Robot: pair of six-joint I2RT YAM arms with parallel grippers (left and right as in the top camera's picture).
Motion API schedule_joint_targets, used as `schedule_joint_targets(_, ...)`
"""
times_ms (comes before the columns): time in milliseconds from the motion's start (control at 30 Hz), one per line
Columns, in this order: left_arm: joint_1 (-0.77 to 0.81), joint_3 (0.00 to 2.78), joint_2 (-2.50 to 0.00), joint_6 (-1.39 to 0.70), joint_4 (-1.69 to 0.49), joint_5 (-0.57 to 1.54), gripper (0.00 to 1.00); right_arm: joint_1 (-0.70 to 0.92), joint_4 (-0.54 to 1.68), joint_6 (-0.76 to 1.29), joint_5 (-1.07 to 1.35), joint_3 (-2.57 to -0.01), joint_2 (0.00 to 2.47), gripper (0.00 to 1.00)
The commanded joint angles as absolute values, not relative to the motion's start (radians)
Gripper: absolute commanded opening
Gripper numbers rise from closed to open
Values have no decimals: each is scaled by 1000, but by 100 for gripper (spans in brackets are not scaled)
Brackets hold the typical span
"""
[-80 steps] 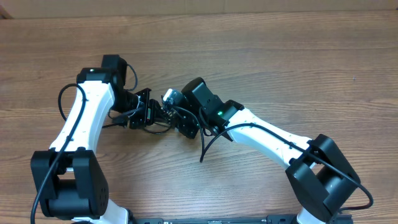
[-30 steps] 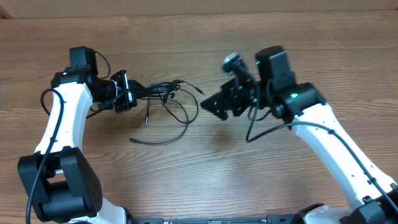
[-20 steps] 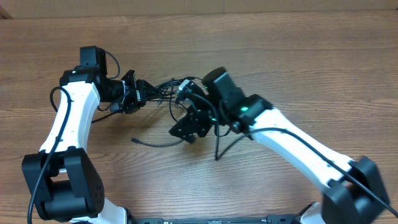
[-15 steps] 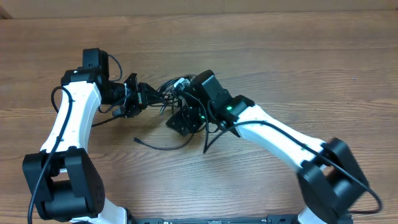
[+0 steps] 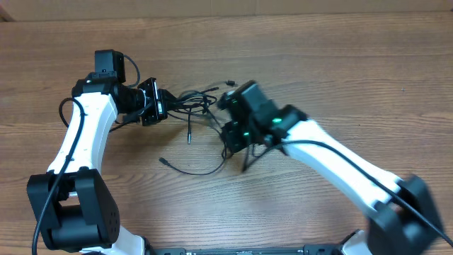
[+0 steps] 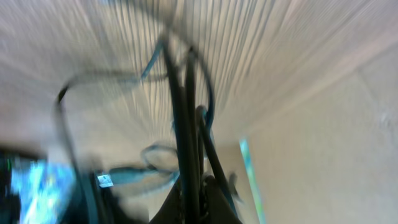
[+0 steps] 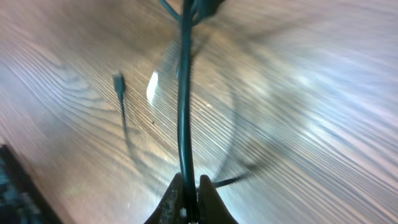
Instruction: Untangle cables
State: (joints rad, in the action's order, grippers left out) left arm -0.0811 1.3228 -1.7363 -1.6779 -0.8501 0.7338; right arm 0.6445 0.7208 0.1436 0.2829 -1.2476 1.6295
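Observation:
The thin black cables (image 5: pixel 195 99) lie bunched between my two grippers, with a loose loop trailing toward the front (image 5: pixel 191 172) and a plug end at the back (image 5: pixel 230 83). My left gripper (image 5: pixel 161 108) is shut on several strands at the bunch's left side; the left wrist view shows the cables (image 6: pixel 186 112) running out of its jaws (image 6: pixel 194 193). My right gripper (image 5: pixel 230 136) is shut on one cable strand (image 7: pixel 184 93), which runs straight out of its jaws (image 7: pixel 188 186). A small plug end (image 7: pixel 118 81) hangs over the table. Both wrist views are blurred.
The wooden table (image 5: pixel 340 64) carries nothing else. The thicker black robot cable (image 5: pixel 244 161) runs over the right arm. The left arm's base (image 5: pixel 74 212) stands at the front left.
My right gripper has shifted right with a strand, stretching the bunch apart. My left gripper has held its grip and moved slightly back. The front loop has opened out.

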Motion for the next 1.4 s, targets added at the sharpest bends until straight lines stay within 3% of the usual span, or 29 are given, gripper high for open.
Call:
schedule_joint_targets(0, -87, 1338, -1719, -1583, -840, 529, 4, 570, 765, 123, 223, -1275, 1454, 4)
schedule_joint_targets(367, -87, 1338, -1719, -1453, -511, 684, 4, 334, 972, 130, 217, -1274, 1315, 4)
schedule_joint_targets(567, -88, 1338, -1719, -1583, -542, 693, 4, 258, 1081, 252, 147, -1274, 1332, 4)
schedule_joint_targets(600, -89, 1338, -1719, -1602, -551, 693, 4, 248, 1093, 276, 125, -1274, 1332, 9)
schedule_joint_targets(633, -89, 1338, -1719, -1614, -557, 695, 4, 241, 1094, 286, 125, -1274, 1332, 20)
schedule_joint_targets(733, -81, 1338, -1719, -1659, -591, 728, 4, 244, 1051, 279, 230, -1272, 1333, 69)
schedule_joint_targets(767, -75, 1338, -1719, -1686, -614, 744, 4, 252, 1027, 263, 285, -1270, 1333, 80)
schedule_joint_targets(833, -60, 1338, -1719, -1740, -642, 777, 4, 280, 976, 189, 408, -1263, 1337, 98)
schedule_joint_targets(900, -47, 1338, -1719, -1708, -611, 785, 4, 310, 933, 170, 423, -1257, 1345, 100)
schedule_joint_targets(1033, -37, 1338, -1719, -1432, -498, 786, 4, 330, 856, 196, 403, -1257, 1372, 100)
schedule_joint_targets(1167, -34, 1338, -1719, -916, -369, 813, 4, 330, 804, 247, 443, -1257, 1405, 100)
schedule_joint_targets(1267, -21, 1338, -1719, -472, -407, 906, 4, 330, 788, 245, 495, -1257, 1432, 100)
schedule_joint_targets(1367, -12, 1338, -1719, -200, -492, 1020, 4, 330, 782, 227, 522, -1257, 1453, 100)
